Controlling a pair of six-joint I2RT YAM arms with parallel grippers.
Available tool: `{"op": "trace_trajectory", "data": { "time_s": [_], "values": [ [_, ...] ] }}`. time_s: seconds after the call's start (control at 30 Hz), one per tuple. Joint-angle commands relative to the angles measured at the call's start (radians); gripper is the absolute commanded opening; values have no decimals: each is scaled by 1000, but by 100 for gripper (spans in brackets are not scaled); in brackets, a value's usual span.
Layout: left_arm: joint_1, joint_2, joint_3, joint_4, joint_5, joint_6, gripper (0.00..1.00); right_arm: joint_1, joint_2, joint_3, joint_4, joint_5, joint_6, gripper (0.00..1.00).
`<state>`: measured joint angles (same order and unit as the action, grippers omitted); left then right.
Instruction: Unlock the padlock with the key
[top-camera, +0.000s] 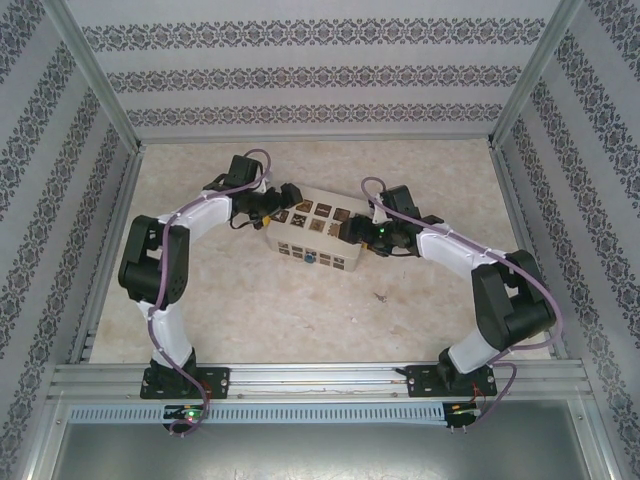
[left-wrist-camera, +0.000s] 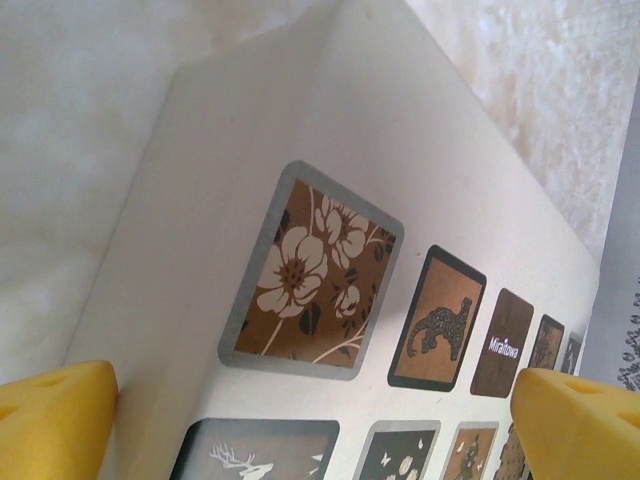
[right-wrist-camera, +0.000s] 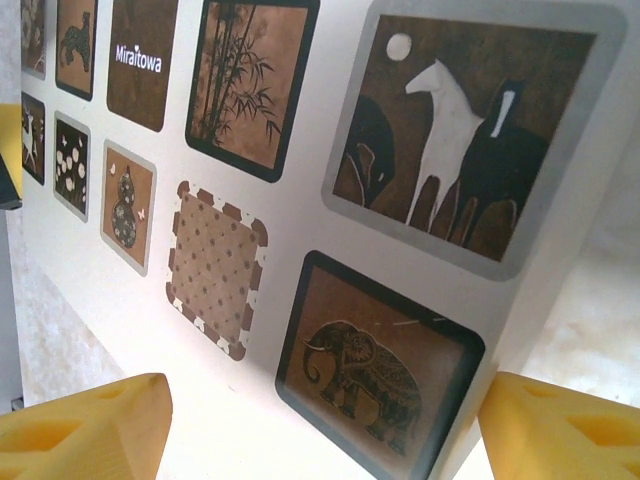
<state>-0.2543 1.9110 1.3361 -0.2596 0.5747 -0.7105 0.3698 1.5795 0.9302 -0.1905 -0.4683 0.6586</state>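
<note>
Two hands bracket one box

One cream box (top-camera: 318, 232) sits mid-way on the desk (top-camera: 260, 300). One blue padlock (top-camera: 311, 258) hangs on its near face, and one dark speck, likely the key (top-camera: 380, 296), lies apart toward the right. The left hand (left-wrist-camera: 315, 430) and the right hand (right-wrist-camera: 320, 435) are each spread astride opposite ends. Close evenly, so the box doesn't skid or twist.

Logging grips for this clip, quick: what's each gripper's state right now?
Left gripper: open, jaws wide over the cream box, holding nothing.
Right gripper: open over the same box, holding nothing.
</note>
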Motion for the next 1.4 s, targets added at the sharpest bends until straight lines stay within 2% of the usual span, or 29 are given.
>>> {"op": "trace_trajectory", "data": {
  "time_s": [0.0, 0.27, 0.43, 0.6, 0.77, 0.9, 1.07, 1.37],
  "values": [
    [-44, 37, 82, 22, 98, 24, 100, -1, 24, 68, 77, -35, -14, 79],
    [-44, 103, 189, -28, 72, 50, 99, -17, 35, 84, 57, 20, -27, 80],
    [-33, 99, 220, -69, 36, 72, 99, -42, -3, 80, -5, 62, -63, 87],
    [4, 58, 217, -90, -18, 86, 99, -75, -62, 75, -119, 137, -125, 92],
    [37, -18, 188, -114, -38, 126, 99, -104, -149, 61, -240, 192, -196, 93],
    [47, -127, 104, -99, -49, 157, 99, -108, -231, 39, -355, 220, -246, 91],
    [46, -286, -59, -33, -58, 152, 99, -100, -319, -25, -442, 179, -245, 84],
    [46, -552, -408, 172, -96, -18, 99, -23, -343, -143, -523, 178, -203, 76]
  ]
}}
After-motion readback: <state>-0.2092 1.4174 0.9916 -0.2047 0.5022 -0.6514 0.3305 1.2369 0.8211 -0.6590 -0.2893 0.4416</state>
